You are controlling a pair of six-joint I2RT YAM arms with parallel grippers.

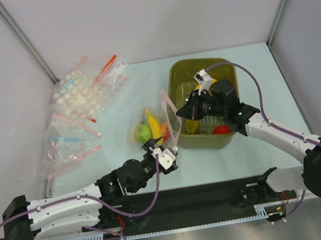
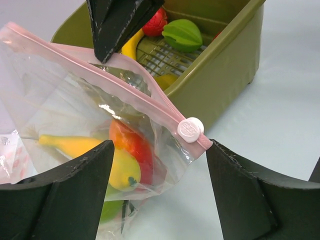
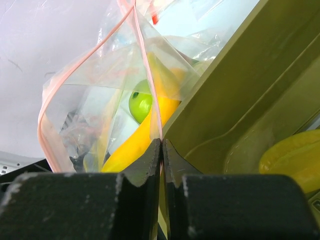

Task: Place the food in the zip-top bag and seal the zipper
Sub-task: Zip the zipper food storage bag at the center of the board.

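The zip-top bag [image 1: 152,127] stands just left of the olive tub [image 1: 186,69], its mouth spread open. Inside show a banana [image 2: 70,145], a lemon [image 2: 122,170], a red tomato [image 2: 132,142] and a green apple [image 3: 141,102]. My right gripper [image 1: 179,112] is shut on the pink zipper strip [image 3: 142,55], jaws meeting on it [image 3: 161,142]. My left gripper [image 1: 167,154] is open at the bag's near corner, its fingers [image 2: 65,190] either side of the strip's end and its white slider tab [image 2: 191,129], not touching.
The tub [image 2: 220,75] holds more toy food: a red piece [image 1: 222,128], a green piece [image 2: 182,35] and a yellow piece [image 3: 295,155]. Several other clear bags, some with pastel dots [image 1: 82,96], lie at the back left.
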